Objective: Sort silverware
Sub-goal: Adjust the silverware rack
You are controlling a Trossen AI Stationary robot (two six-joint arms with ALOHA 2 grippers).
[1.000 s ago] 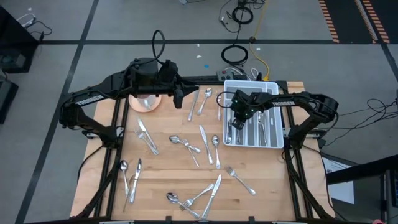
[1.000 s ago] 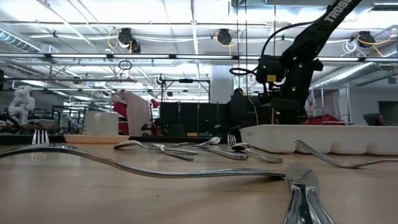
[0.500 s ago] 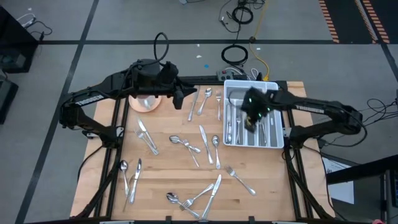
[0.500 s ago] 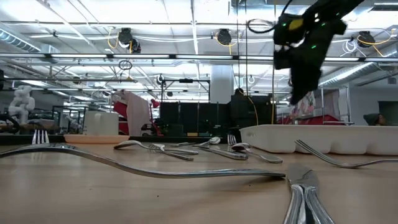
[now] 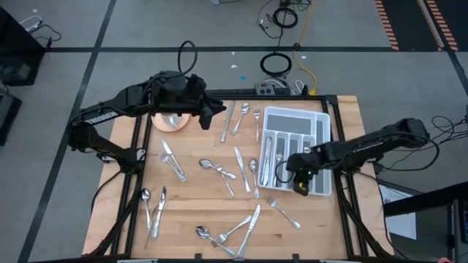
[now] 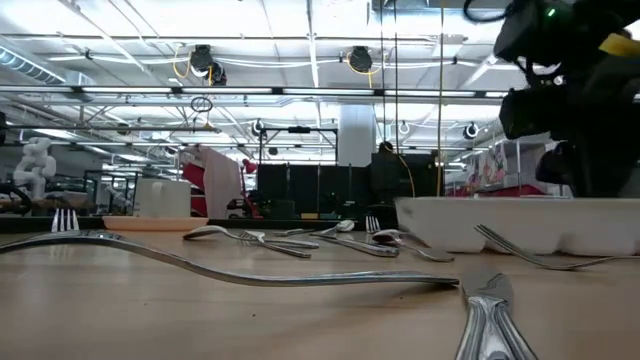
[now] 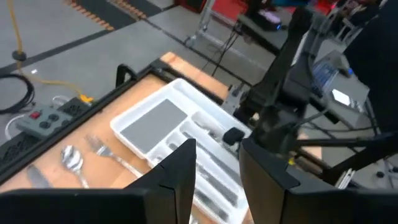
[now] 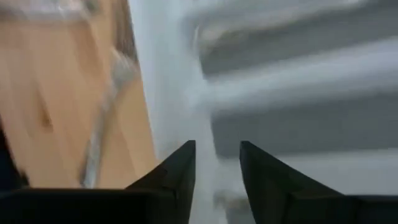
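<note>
Silverware lies scattered flat on the wooden table (image 5: 197, 197): spoons (image 5: 240, 113), a knife (image 5: 240, 164), a fork (image 5: 281, 210) and several more pieces. Other pieces lie in the compartments of the white tray (image 5: 316, 120), such as one in its left slot (image 5: 269, 155). My right gripper (image 5: 298, 175) hangs over the tray's near end, open, with nothing between its fingers (image 8: 217, 165). My left gripper (image 5: 213, 113) hovers high over the table's far left part, open and empty (image 7: 217, 180). In the low view the tray (image 6: 520, 222) sits below my right arm (image 6: 575, 110).
A pink saucer with a cup (image 5: 172, 120) stands at the far left, under my left arm. A cluster of crossed pieces (image 5: 234, 230) lies near the front edge. A long fork (image 6: 250, 272) lies close in front of the low camera. Bare wood shows left of centre.
My right gripper has risen out of the tray's left compartments and swung along the tray toward the table's near edge, tipping more steeply downward as its arm folded back to the right. The silverware on the table has stayed where it was.
</note>
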